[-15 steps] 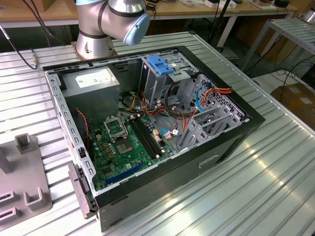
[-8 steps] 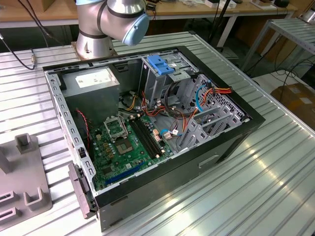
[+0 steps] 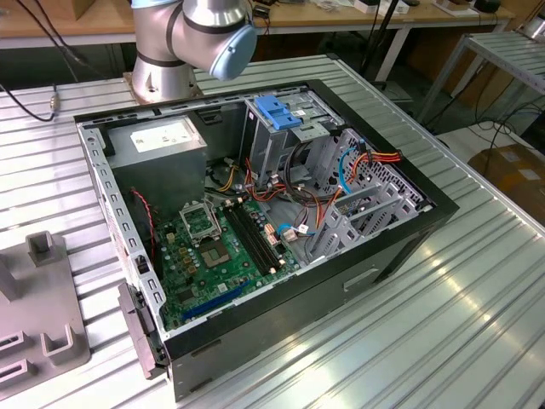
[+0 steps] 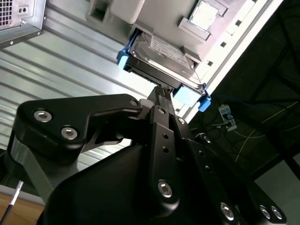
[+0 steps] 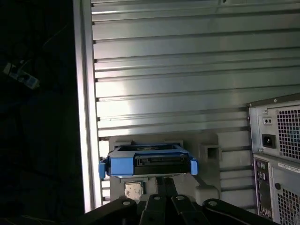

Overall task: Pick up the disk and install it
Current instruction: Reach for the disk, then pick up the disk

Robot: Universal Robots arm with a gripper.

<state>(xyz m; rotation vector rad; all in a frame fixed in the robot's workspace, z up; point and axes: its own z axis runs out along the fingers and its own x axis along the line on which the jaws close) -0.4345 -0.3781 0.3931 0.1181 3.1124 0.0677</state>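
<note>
Ribbed metal tabletop [image 3: 477,324] carried everything. An open PC case [image 3: 298,311] lay on its side mid-frame in the exterior view, w/ its inside facing up. The arm [image 3: 196,34] had its base at approx 11 o'clock from the case and its upper part ran out of frame. Inside the case, the grey power-supply box [image 3: 162,141] sat at 10 o'clock, the green motherboard [image 3: 213,256] at 7 o'clock, and the metal drive cage w/ blue bracket [image 3: 281,111] at 12 o'clock. A grey fixture [image 3: 51,332] sat on the tabletop at 8 o'clock from the case.

In both wrist views a grey holder [image 5: 206,150] lay on the tabletop near its edge, beside the case's rear panel [image 5: 276,154]. The disk [image 4: 164,49] [image 5: 147,161] stood upright in that holder, outside the case and not yet installed, w/ blue carrier frame along its sides. The gripper [image 4: 159,90] [image 5: 165,180] sat just beside the disk's near edge. Its jaws looked closed on each other w/ nothing between them, not around the disk. Contact w/ the disk couldn't be told. A small silver square part [image 5: 133,190] lay in the holder right next to the disk.
</note>
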